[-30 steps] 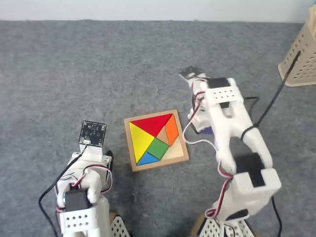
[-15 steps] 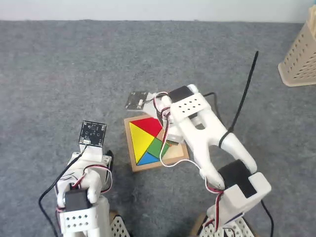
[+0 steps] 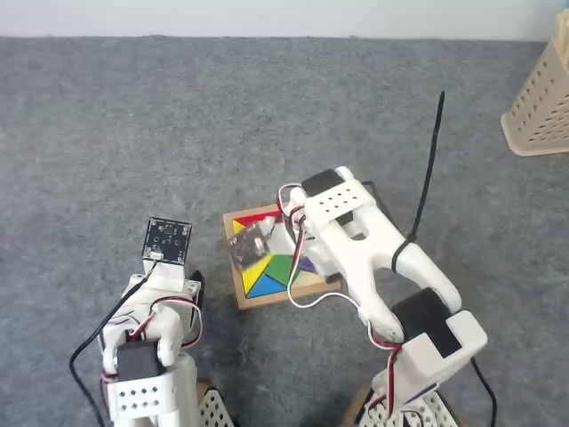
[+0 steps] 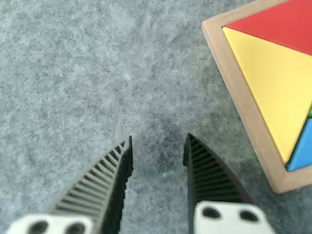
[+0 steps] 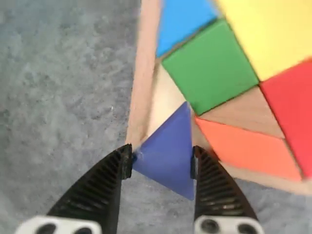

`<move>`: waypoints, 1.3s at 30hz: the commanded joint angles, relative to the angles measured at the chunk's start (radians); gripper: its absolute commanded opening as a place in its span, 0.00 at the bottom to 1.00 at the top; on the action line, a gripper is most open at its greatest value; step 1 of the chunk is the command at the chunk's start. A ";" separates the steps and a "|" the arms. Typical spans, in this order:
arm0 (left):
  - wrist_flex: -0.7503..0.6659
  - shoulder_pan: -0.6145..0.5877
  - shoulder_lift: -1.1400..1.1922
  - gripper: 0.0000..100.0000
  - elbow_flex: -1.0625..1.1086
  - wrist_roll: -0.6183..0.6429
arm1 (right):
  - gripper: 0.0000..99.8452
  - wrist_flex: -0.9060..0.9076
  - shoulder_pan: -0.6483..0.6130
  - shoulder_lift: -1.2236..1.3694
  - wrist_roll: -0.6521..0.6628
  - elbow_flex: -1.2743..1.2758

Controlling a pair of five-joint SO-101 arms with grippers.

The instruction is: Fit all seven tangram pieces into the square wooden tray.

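Observation:
The square wooden tray (image 3: 286,298) lies mid-table holding red, yellow, green, blue and orange pieces. My right gripper (image 5: 158,158) is shut on a dark blue triangle (image 5: 168,151), held over the tray's edge beside a bare triangular slot (image 5: 163,100) next to the green square (image 5: 209,68). In the high view that arm bends over the tray, and the dark blue triangle (image 3: 307,264) peeks out beneath it. My left gripper (image 4: 157,145) stands open with nothing in it over the carpet, a short way from the tray's corner (image 4: 210,27). The left arm (image 3: 151,329) sits at the lower left.
Grey carpet covers the table all around. A beige slotted rack (image 3: 544,89) stands at the far right edge. A black cable (image 3: 431,160) rises from the right arm. A second bare wooden patch (image 5: 239,117) shows between the green, red and orange pieces.
The right arm swung from the carpet right of the tray to over the tray, carrying the dark blue triangle. The left arm stayed still.

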 commanded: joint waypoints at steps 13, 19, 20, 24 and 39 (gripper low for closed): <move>0.006 0.002 -0.018 0.17 -0.010 -0.003 | 0.08 0.016 -0.110 -0.071 0.161 -0.009; 0.006 0.002 -0.018 0.17 -0.010 -0.003 | 0.10 0.041 -0.108 -0.071 0.160 -0.008; 0.006 0.002 -0.018 0.17 -0.010 -0.003 | 0.12 0.045 -0.111 -0.071 0.158 -0.008; 0.006 0.002 -0.018 0.17 -0.010 -0.003 | 0.18 0.022 -0.111 -0.071 0.080 -0.014; 0.006 0.002 -0.018 0.17 -0.010 -0.003 | 0.30 0.030 -0.108 -0.071 -0.023 -0.014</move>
